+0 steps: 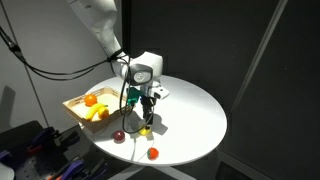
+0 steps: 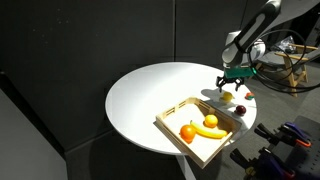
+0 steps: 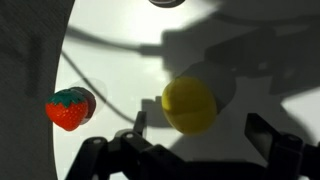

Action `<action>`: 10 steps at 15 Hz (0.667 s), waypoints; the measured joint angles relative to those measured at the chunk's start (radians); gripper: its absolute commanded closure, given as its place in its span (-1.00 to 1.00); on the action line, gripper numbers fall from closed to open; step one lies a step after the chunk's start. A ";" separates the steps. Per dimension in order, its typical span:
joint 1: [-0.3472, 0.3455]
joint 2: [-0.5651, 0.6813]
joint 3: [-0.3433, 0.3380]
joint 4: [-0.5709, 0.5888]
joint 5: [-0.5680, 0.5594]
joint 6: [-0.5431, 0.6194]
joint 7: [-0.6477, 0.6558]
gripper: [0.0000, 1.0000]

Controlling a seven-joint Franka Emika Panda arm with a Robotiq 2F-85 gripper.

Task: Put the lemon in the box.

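The lemon (image 3: pixel 189 105) is a small pale yellow fruit lying on the white round table. It also shows in both exterior views (image 1: pixel 146 130) (image 2: pixel 227 97). My gripper (image 3: pixel 198 128) is open and hangs just above the lemon, with a finger on each side and not touching it. The gripper shows in both exterior views (image 1: pixel 138 108) (image 2: pixel 229 84). The box (image 1: pixel 72 106) is a shallow light wooden tray at the table's edge, a short way from the lemon. It also shows in an exterior view (image 2: pixel 172 118).
The box holds an orange (image 2: pixel 187 131), a banana (image 2: pixel 208 131) and another small yellow fruit (image 2: pixel 211 121). A strawberry (image 3: pixel 69 109) lies near the lemon. A dark red ball (image 1: pixel 119 136) lies near the table's edge.
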 measured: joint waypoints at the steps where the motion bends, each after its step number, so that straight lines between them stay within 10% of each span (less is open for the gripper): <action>1: 0.000 0.001 0.000 0.000 0.000 0.000 0.000 -1.00; 10: 0.000 0.006 0.001 -0.001 0.000 0.033 -0.004 -1.00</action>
